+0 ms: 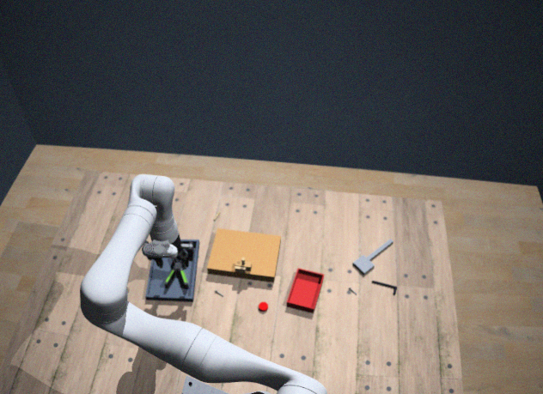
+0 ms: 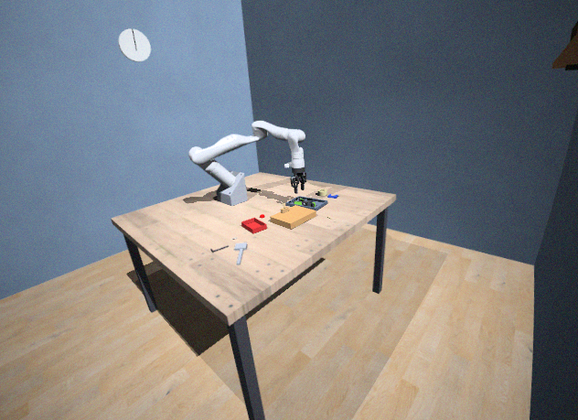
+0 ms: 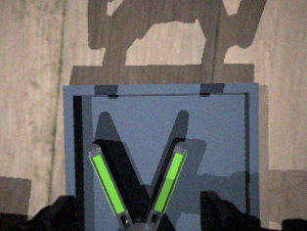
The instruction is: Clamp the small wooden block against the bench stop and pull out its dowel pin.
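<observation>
I have the gripper (image 1: pixel 170 259) (image 2: pixel 299 190) (image 3: pixel 138 211) above the blue tray (image 1: pixel 168 293) (image 2: pixel 322 205) (image 3: pixel 161 90), pointing down, its fingers standing wide apart with nothing between them. Under it, in the tray, lies the spring clamp (image 1: pixel 178 269) (image 2: pixel 305 202) (image 3: pixel 139 226), its two green-faced handles spread in a V; my wrist view cuts off the rest of it.

Beside the tray is the bench board (image 1: pixel 247 250) (image 2: pixel 294 217). The small wooden block (image 1: pixel 240 265) (image 2: pixel 284 210) sits near one edge of it, with no clamp on it. From here I cannot tell whether anything loose sits against the stop.

Near the board are a red button-like disc (image 1: pixel 263 306) (image 2: pixel 262 216) and a red open box (image 1: pixel 305 290) (image 2: pixel 254 225).
</observation>
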Available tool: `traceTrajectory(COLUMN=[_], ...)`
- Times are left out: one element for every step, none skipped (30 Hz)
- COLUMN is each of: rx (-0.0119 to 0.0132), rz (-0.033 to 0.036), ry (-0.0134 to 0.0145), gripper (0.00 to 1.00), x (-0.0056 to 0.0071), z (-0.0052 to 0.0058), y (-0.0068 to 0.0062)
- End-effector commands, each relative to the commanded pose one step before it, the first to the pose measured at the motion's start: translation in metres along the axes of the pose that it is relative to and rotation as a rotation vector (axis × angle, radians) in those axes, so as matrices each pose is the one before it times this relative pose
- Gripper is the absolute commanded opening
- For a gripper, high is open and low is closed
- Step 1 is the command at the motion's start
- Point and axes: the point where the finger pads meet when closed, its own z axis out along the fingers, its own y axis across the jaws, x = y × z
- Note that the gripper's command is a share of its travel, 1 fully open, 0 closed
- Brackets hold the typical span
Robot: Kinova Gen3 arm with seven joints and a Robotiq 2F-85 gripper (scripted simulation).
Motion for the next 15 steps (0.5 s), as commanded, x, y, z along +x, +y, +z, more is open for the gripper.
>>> traceTrajectory(rx=[-0.00123,0.0,0.0,0.0,0.0,0.0,0.0,0.0,0.0,0.0,0.00001,0.00001,0.0,0.0,0.0], rz=[-0.00023,0.0,0.0,0.0,0.0,0.0,0.0,0.0,0.0,0.0,0.0,0.0,0.0,0.0,0.0], ry=[-0.0018,0.00001,0.00001,0.00001,0.00001,0.00001,0.00002,0.00002,0.00002,0.00002,0.00003,0.00003,0.0,0.0,0.0], gripper=[0.75,0.75,0.75,0.75,0.75,0.75,0.75,0.75,0.75,0.75,0.75,0.75,0.75,0.75,0.75], x=[-0.00043,0.0,0.0,0.0,0.0,0.0,-0.00001,-0.00001,-0.00001,-0.00001,-0.00001,-0.00001,-0.00001,0.0,0.0], z=[-0.00107,0.00013,0.00018,0.00023,0.00028,0.00034,0.0004,0.00046,0.00052,0.00058,0.00064,0.0007,0.00075,0.0,0.0], y=[0.00038,0.0,0.0,0.0,0.0,0.0,0.0,0.0,0.0,0.0,0.0,0.0,0.00001,0.0,0.0])
